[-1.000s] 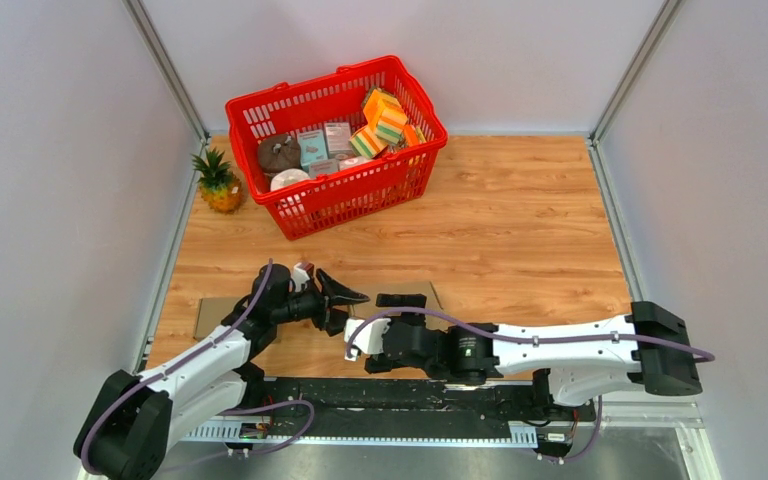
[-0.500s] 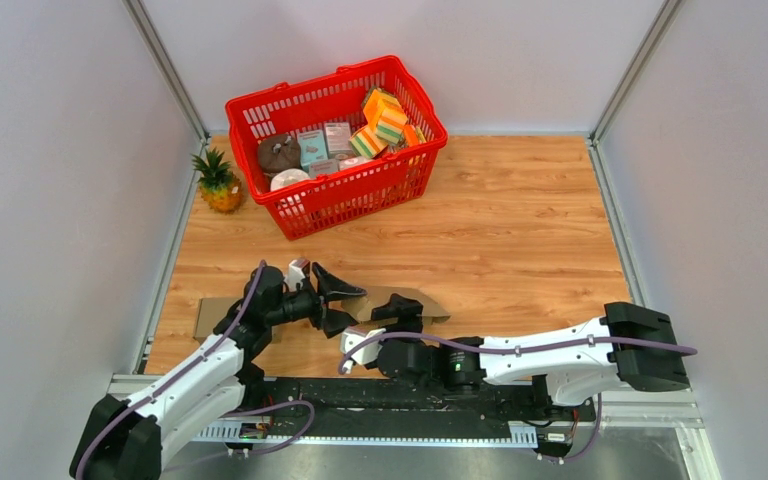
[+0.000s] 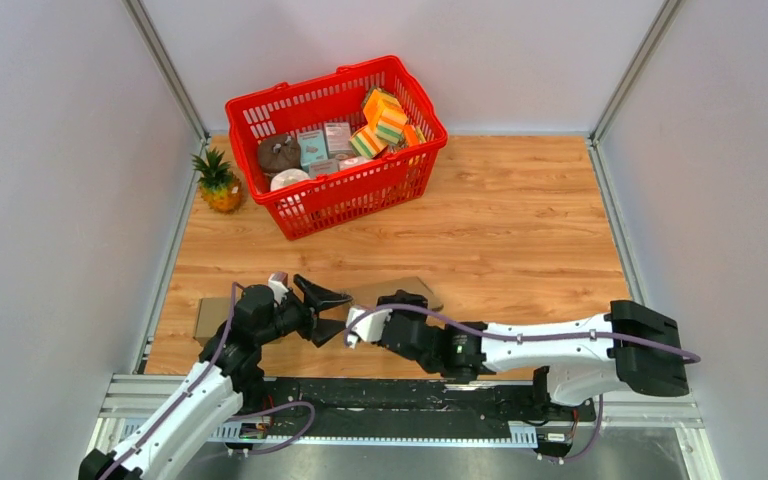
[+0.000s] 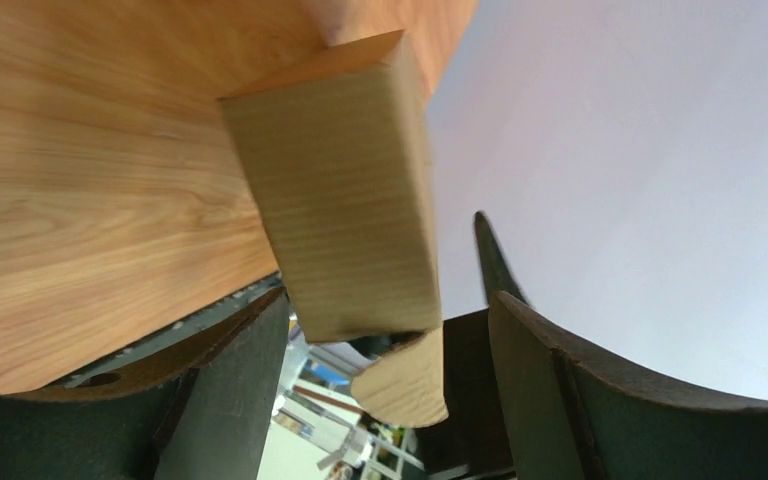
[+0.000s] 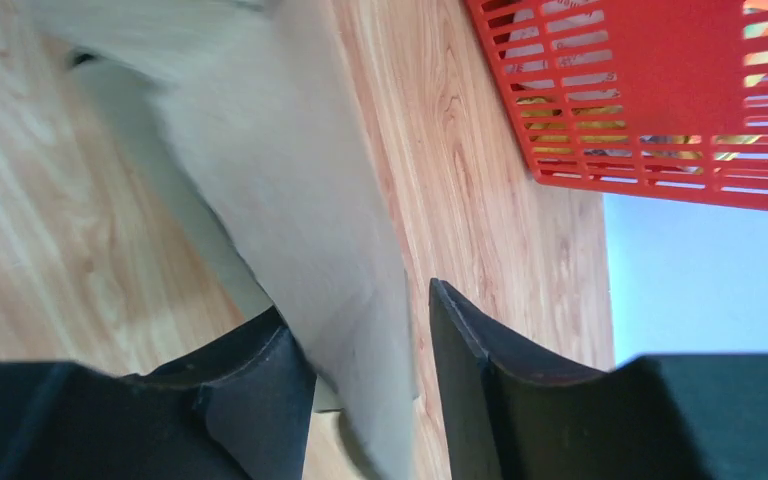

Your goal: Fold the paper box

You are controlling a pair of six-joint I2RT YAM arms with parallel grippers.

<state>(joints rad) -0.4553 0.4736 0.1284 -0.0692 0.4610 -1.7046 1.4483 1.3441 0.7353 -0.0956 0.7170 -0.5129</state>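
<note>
The paper box (image 3: 397, 292) is a flat brown cardboard piece held up off the wooden table, with a separate box lying at the left. My left gripper (image 3: 334, 314) is open beside the lifted piece. In the left wrist view a cardboard flap (image 4: 340, 200) hangs between the wide jaws of that gripper (image 4: 390, 290), with no contact visible on either finger. My right gripper (image 3: 362, 322) reaches in from the right. In the right wrist view a cardboard panel (image 5: 290, 180) passes between its narrowed jaws (image 5: 358, 300). The panel rests against the left finger, and a slim gap shows before the right one.
A red basket (image 3: 260, 100) full of sponges and small packs stands at the back, also seen in the right wrist view (image 5: 660, 90). A small pineapple (image 3: 218, 182) sits to its left. The metal rail (image 3: 400, 395) runs along the near table edge, with grey walls on both sides.
My left gripper opened wider but stayed nearly in place. My right gripper moved slightly toward the back, its jaws narrowing round the cardboard.
</note>
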